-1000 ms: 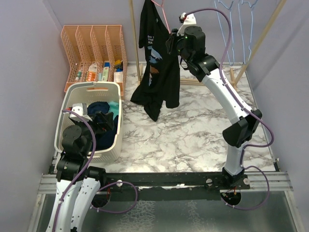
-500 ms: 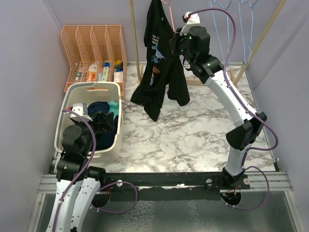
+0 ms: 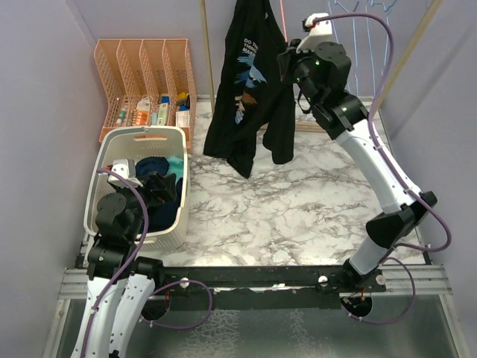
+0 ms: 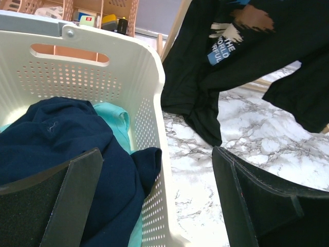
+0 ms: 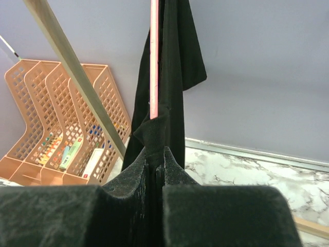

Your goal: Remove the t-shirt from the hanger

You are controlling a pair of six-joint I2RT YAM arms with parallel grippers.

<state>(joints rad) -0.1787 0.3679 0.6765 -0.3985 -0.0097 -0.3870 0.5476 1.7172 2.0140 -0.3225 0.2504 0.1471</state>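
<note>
A black t-shirt (image 3: 250, 97) with a blue and white print hangs from a pink hanger (image 3: 282, 15) at the top of the top view, its hem above the marble table. My right gripper (image 3: 292, 71) is raised beside it and shut on a fold of the shirt. In the right wrist view the pink hanger (image 5: 153, 62) runs straight up from the pinched cloth (image 5: 154, 136). My left gripper (image 4: 154, 200) is open and empty, held over the rim of the white laundry basket (image 4: 149, 103). The shirt also shows in the left wrist view (image 4: 241, 56).
The white laundry basket (image 3: 175, 224) at the left holds dark blue and teal clothes. An orange file rack (image 3: 145, 86) with small items stands behind it. A wooden clothes rack (image 3: 406, 56) with light blue wire hangers (image 3: 365, 30) stands at the back. Marble table (image 3: 298, 201) below.
My right gripper has risen and moved right, lifting the t-shirt and hanger with it. The shirt's hem is now a little higher above the table. My left arm has not moved.
</note>
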